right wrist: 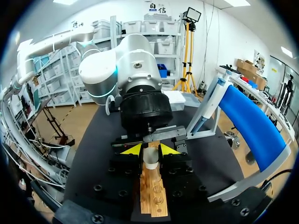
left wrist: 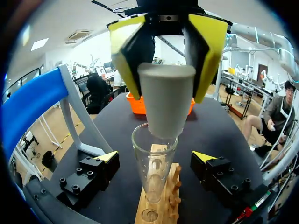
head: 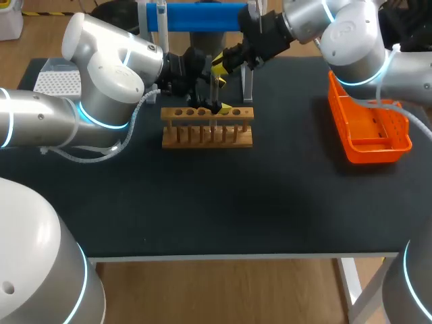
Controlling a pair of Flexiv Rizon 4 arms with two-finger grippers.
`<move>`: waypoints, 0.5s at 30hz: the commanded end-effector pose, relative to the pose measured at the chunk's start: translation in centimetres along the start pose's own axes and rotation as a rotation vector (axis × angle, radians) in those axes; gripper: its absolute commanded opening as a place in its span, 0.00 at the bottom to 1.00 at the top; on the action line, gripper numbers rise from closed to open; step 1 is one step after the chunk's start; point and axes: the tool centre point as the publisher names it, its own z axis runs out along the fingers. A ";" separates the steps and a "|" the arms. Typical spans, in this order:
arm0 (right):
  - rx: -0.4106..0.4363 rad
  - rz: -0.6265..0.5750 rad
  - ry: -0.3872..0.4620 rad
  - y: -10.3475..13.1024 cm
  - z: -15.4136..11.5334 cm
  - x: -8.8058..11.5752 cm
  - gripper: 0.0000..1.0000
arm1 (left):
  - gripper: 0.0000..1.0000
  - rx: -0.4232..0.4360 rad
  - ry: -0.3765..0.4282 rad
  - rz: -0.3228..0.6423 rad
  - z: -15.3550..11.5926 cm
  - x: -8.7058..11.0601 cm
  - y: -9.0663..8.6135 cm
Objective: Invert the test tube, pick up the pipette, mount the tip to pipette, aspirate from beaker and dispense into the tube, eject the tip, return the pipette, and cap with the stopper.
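Note:
A clear test tube stands upright in the wooden rack, mouth up. My right gripper hangs directly above it, shut on a grey tapered stopper whose narrow end sits at the tube's mouth. In the right wrist view the stopper shows between that gripper's fingers over the rack. My left gripper is low at the rack, open wide, one finger on each side of the tube without touching it. In the head view both grippers meet over the rack, left and right.
The pipette hangs on the blue-topped stand behind the rack. An orange basket lies at the right side of the dark table, a white tip box at the far left. Bare tabletop stretches in front of the rack.

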 end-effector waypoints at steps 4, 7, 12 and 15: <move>0.007 0.001 0.005 0.0 0.1 -0.1 0.00 | 1.00 0.000 -0.001 0.000 0.1 0.0 0.0; 0.007 0.000 0.004 0.0 0.1 -0.1 0.00 | 1.00 0.000 -0.001 0.000 0.1 0.0 0.0; 0.003 -0.001 0.000 0.1 0.0 0.0 0.00 | 1.00 0.000 -0.001 0.000 0.1 0.0 0.0; 0.000 -0.002 0.000 0.3 0.0 -0.1 0.00 | 1.00 0.000 -0.001 0.000 0.1 0.0 0.0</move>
